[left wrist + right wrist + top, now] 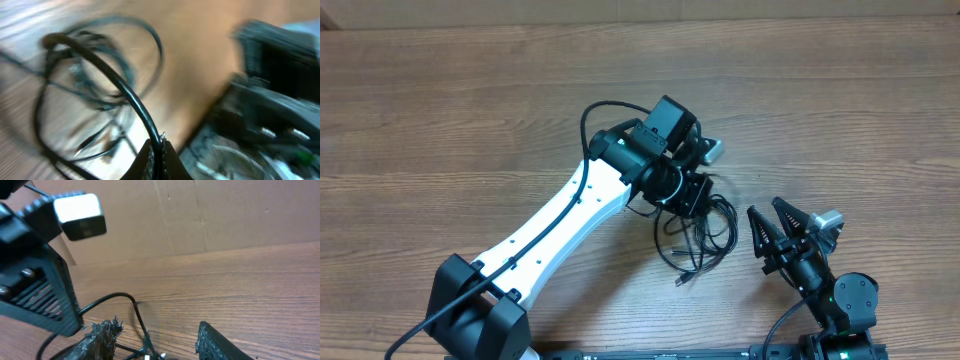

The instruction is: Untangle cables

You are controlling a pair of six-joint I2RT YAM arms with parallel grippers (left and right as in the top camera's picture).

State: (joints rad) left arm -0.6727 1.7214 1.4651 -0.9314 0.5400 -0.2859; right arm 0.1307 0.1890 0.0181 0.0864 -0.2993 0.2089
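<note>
The cables [697, 240] are a loose tangle of thin black cords on the wooden table, right of centre, with a small plug end at the front [682, 281]. My left gripper [694, 196] is raised above the tangle. In the left wrist view its jaws [157, 150] are shut on one black cord [125, 92], with the other loops blurred behind. My right gripper [772, 222] is open just right of the tangle, apart from it. In the right wrist view its jaws [156, 339] are spread, with a cord loop [136, 315] between the fingertips.
The left arm's white link [565, 215] runs diagonally from the front left. The right arm's base [845, 305] sits at the front right. The left arm's wrist camera [80, 212] looms at the left of the right wrist view. A cardboard wall [225, 215] stands behind the table.
</note>
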